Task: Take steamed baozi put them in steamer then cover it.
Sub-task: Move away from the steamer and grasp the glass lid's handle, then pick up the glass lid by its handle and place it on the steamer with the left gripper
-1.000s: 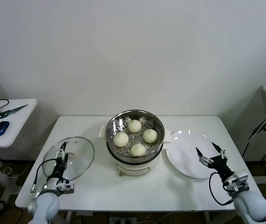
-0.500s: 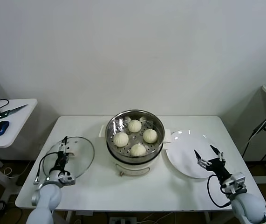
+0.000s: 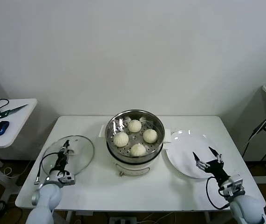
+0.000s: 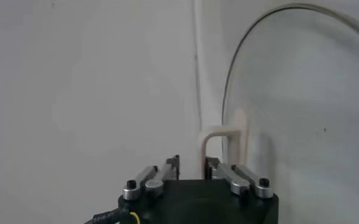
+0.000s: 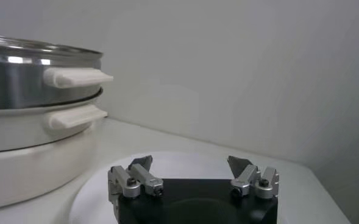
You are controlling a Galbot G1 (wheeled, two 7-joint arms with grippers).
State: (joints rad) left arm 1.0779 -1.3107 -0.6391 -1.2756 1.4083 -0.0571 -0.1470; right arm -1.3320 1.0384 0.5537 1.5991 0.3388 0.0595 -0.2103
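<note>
Four cream-white baozi (image 3: 134, 125) lie in the shiny steamer (image 3: 112, 126) on its white pot base at the table's middle. The glass cover (image 3: 79, 156) lies flat at the table's left. My left gripper (image 3: 66, 148) is down over the cover's centre with the handle showing beside it. In the left wrist view its fingertips (image 4: 192, 167) stand a narrow gap apart at one end of the cream handle (image 4: 225, 137), with the cover (image 4: 301, 91) beyond. My right gripper (image 3: 205, 156) is open and empty, low over the white plate (image 3: 184, 149).
In the right wrist view my right gripper (image 5: 189, 163) hovers above the plate (image 5: 91, 189), with the steamer (image 5: 21, 73) close by. A side table (image 3: 11, 121) with a mouse and scissors stands at the far left. The table's front edge lies near both arms.
My left gripper has moved forward over the cover to its handle. My right gripper has come down a little over the plate, still open.
</note>
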